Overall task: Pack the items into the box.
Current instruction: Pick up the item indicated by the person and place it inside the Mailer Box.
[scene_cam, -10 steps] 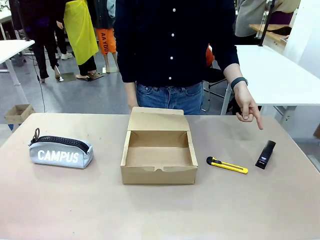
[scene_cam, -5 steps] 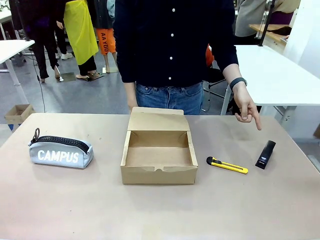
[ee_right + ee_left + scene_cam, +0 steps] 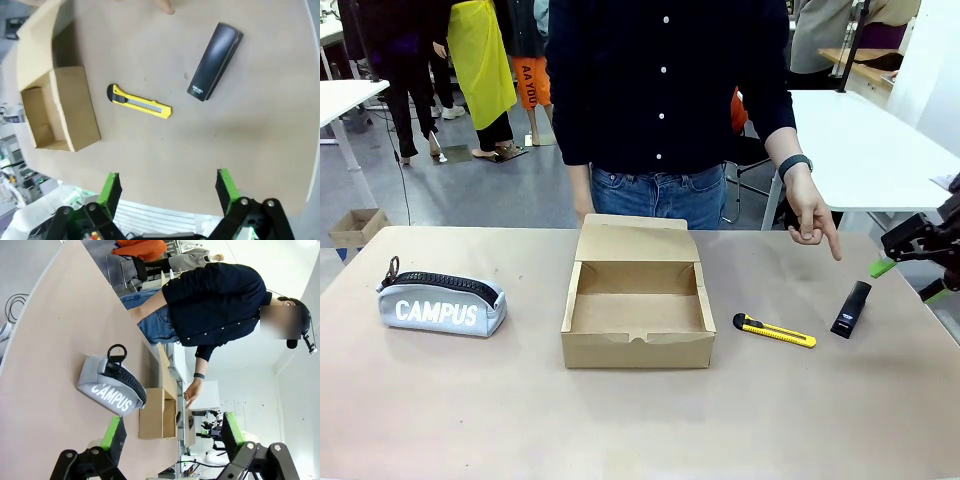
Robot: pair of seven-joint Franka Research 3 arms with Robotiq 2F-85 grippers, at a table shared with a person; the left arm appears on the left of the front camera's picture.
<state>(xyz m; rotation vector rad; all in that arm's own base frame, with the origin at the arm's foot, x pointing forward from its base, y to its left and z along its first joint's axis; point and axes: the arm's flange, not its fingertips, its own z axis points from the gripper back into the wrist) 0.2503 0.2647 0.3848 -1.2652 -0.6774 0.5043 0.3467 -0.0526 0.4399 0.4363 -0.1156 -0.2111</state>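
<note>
The open brown box stands mid-table with its lid flap raised at the back and nothing inside. The grey-blue "CAMPUS" pouch lies to its left. Right of the box lie the yellow-and-black utility knife and the black stapler. My right gripper hangs open at the right edge, above and just beyond the stapler. Its wrist view looks down on the stapler, the knife and the box, with the open right gripper holding nothing. My left gripper is open, with the pouch ahead of it.
A person stands at the far side behind the box, one hand pointing a finger down toward the stapler. Bare tabletop stretches in front of the box. Other people and white tables show in the background.
My right gripper has come into the front view at the right edge, near the stapler. The person's pointing hand has hardly moved. The items lie as before.
</note>
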